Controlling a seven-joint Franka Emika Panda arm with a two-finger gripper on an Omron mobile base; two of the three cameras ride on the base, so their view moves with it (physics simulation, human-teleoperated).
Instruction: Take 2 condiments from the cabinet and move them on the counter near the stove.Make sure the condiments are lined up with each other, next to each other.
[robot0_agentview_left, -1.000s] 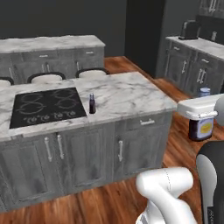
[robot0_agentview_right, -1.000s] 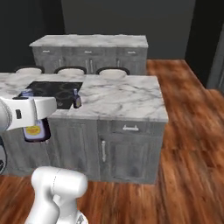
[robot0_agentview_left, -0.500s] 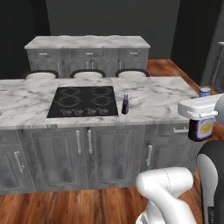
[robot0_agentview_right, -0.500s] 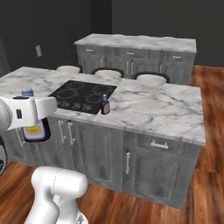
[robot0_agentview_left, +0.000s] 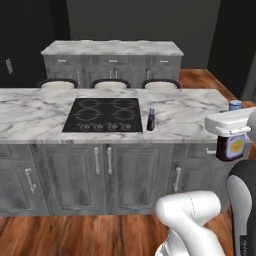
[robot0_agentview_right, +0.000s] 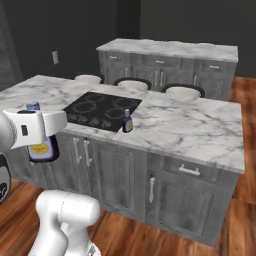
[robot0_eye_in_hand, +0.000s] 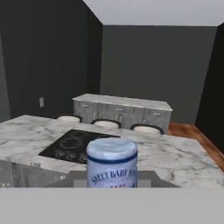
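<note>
The worktop (robot0_agentview_left: 190, 115) looks like polished white marble with grey veins. The stove (robot0_agentview_left: 104, 115) is smooth black glass, faintly glossy. The base cabinets (robot0_agentview_left: 100, 172) show matt grey wood grain with pale metal handles. The floor (robot0_agentview_right: 150, 235) is glossy reddish wood planking. The bottle (robot0_agentview_right: 128, 121) on the worktop looks like dark brown glass (its cap blue, plastic-looking).

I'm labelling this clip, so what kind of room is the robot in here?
A rendered home kitchen, most likely. A marble island holds a black cooktop over grey base cabinets, with stools tucked along the far side. A sauce bottle stands beside the cooktop.
</note>
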